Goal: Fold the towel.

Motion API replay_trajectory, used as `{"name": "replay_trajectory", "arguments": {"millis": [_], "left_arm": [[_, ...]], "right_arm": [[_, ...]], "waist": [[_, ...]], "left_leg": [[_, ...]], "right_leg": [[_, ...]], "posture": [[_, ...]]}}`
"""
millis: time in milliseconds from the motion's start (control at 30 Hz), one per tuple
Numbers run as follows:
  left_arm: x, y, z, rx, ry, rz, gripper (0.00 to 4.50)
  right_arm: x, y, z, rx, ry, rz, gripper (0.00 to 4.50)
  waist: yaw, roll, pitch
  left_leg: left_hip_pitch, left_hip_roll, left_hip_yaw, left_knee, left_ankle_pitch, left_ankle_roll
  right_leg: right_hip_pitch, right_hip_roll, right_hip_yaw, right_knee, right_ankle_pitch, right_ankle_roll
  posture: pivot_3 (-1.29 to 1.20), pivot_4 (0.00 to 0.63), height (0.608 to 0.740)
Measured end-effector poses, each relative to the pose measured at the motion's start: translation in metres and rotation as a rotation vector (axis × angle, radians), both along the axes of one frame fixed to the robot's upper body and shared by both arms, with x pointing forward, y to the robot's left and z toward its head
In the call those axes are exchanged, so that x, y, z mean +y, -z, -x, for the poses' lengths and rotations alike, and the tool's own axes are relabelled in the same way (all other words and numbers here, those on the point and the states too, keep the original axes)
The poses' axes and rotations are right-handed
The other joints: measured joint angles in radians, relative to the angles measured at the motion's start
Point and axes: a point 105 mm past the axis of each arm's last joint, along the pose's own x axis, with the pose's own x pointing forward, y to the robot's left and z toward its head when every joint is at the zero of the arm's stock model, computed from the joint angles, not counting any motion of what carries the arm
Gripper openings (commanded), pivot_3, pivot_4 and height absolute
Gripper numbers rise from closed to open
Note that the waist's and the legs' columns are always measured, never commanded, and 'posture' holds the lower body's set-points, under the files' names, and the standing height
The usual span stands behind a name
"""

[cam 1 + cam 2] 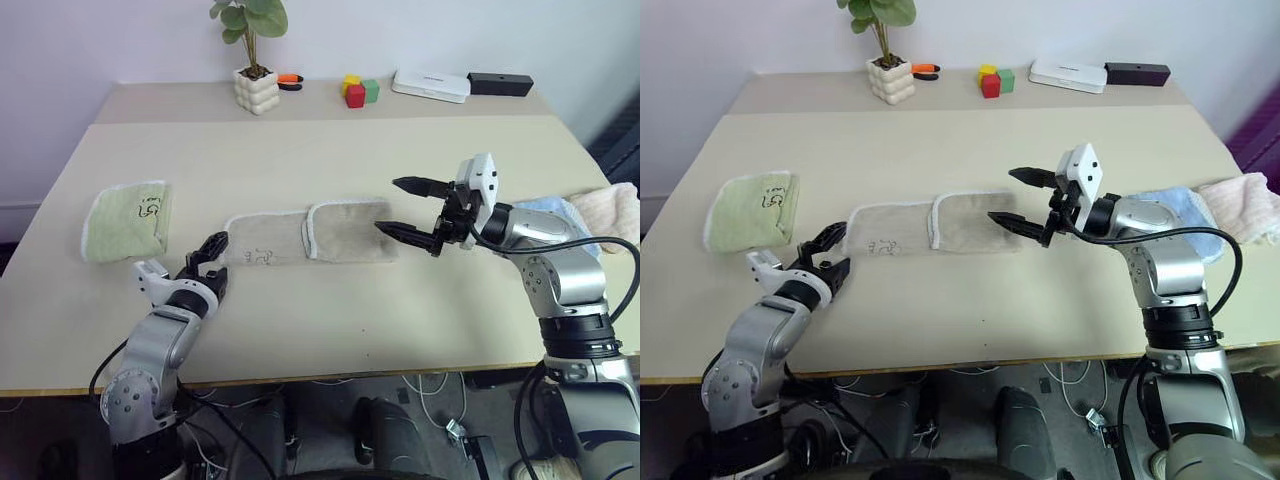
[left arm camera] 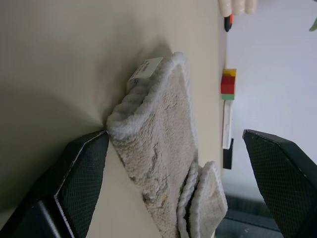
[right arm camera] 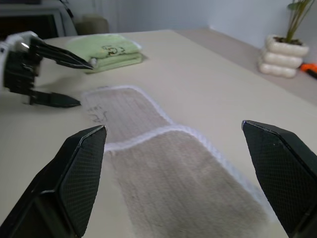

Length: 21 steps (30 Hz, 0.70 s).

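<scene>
We've got the table w/ the towel laid long across its middle, right end already flapped over. Right gripper hovers above that folded end, jaws wide, holding nothing. Left gripper is low at the towel's left end, also wide open & empty. Best, we reckon: pinch the left corner at the corded edge, lift clear, then carry it across.
</scene>
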Motion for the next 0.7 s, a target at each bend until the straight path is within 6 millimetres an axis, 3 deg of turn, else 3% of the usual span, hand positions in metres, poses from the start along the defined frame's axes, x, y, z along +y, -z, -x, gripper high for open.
{"name": "replay_trajectory", "arguments": {"millis": [133,233,333,500,567,700], "left_arm": [[-0.004,0.0,-0.014,-0.024,0.021,0.006,4.45],[-0.008,-0.001,-0.03,-0.036,0.04,0.014,4.45],[-0.011,0.001,-0.036,-0.035,0.048,0.018,3.62],[-0.009,0.01,-0.043,0.005,0.039,0.004,1.08],[-0.01,0.002,-0.046,-0.027,0.045,0.003,0.14],[-0.01,0.0,-0.046,-0.05,0.055,-0.012,0.04]], "right_arm": [[-0.01,0.002,0.018,0.064,-0.076,0.018,4.5],[-0.016,-0.008,0.035,0.088,-0.16,-0.001,4.5],[-0.016,-0.015,0.039,0.073,-0.183,-0.023,4.5],[-0.016,-0.015,0.039,0.079,-0.182,-0.026,4.5],[-0.016,-0.014,0.038,0.078,-0.175,-0.026,4.5],[-0.018,-0.014,0.034,0.064,-0.143,-0.024,4.5]], "waist": [[0.01,0.001,0.0],[0.017,0.001,-0.001],[0.023,0.002,-0.001],[0.022,0.002,-0.001],[0.025,0.002,-0.001],[0.023,0.002,-0.001]], "left_leg": [[0.001,0.0,-0.001,0.001,0.0,0.0],[0.003,0.0,-0.001,0.001,0.0,0.0],[0.002,0.0,-0.002,0.001,0.0,0.0],[-0.001,0.0,-0.003,0.001,0.0,0.0],[-0.001,0.0,-0.003,0.0,0.0,0.0],[0.0,0.0,-0.003,0.0,0.0,0.0]], "right_leg": [[-0.001,-0.001,-0.001,-0.001,0.0,0.0],[0.0,0.0,-0.001,-0.001,0.0,-0.001],[-0.001,0.0,-0.001,-0.001,0.0,-0.001],[0.0,0.0,-0.002,-0.002,0.0,-0.001],[0.0,0.0,-0.002,-0.002,0.0,-0.001],[0.0,0.0,-0.002,-0.002,0.0,-0.001]], "posture": [[0.0,0.15,0.74],[0.0,0.15,0.74],[0.0,0.15,0.74],[0.0,0.15,0.74],[0.0,0.15,0.74],[0.0,0.15,0.74]]}}
